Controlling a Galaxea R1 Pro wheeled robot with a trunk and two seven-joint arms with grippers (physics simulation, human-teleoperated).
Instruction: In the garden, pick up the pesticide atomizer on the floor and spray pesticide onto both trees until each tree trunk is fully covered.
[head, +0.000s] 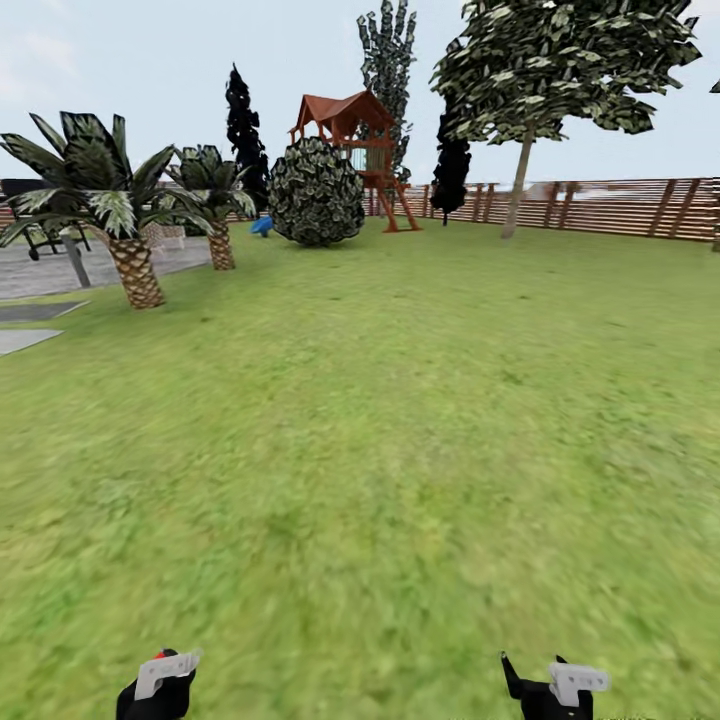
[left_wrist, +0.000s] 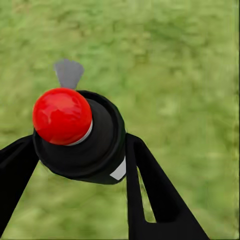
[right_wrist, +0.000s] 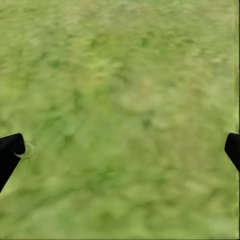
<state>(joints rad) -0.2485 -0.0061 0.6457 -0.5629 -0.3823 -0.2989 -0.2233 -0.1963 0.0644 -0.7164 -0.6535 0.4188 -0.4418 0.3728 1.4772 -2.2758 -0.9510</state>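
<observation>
left gripper (left_wrist: 80, 150) — jaws clamped on the pesticide atomizer (left_wrist: 82, 135), red-capped, above the grass (head: 380, 450) | right gripper (right_wrist: 120, 147) — jaws spread wide, empty | tree (head: 560, 60) by fence (head: 620, 205), far across the grass

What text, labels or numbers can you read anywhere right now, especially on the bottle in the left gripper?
None: no readable text in any view.
The pesticide atomizer in the left gripper shows a red cap and a small white patch, with no lettering legible.
The fence and playhouse carry no signs.
</observation>
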